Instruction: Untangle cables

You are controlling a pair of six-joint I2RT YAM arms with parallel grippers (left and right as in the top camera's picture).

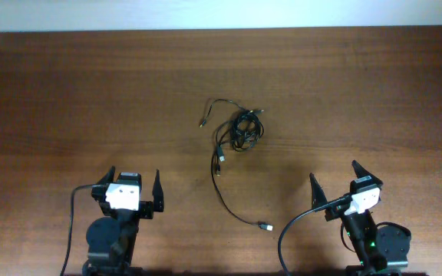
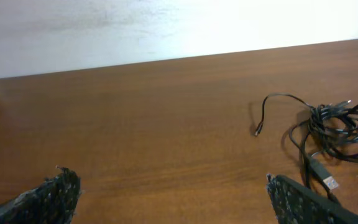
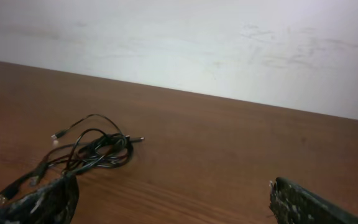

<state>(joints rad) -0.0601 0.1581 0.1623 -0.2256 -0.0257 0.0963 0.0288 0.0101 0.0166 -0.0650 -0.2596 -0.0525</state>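
Observation:
The cables (image 1: 239, 130) lie as a tangled knot of thin black cords at the table's middle. One strand runs down to a plug (image 1: 265, 227) near the front, another ends in a plug (image 1: 202, 121) to the upper left. My left gripper (image 1: 135, 184) is open and empty at the front left, well short of the tangle. My right gripper (image 1: 334, 176) is open and empty at the front right. The tangle shows at the right of the left wrist view (image 2: 340, 127) and at the left of the right wrist view (image 3: 95, 151).
The brown wooden table (image 1: 90, 92) ends at a white wall (image 1: 221, 11) along the back. Thick black arm cables (image 1: 286, 238) (image 1: 73, 222) loop near the right arm's base and beside the left arm.

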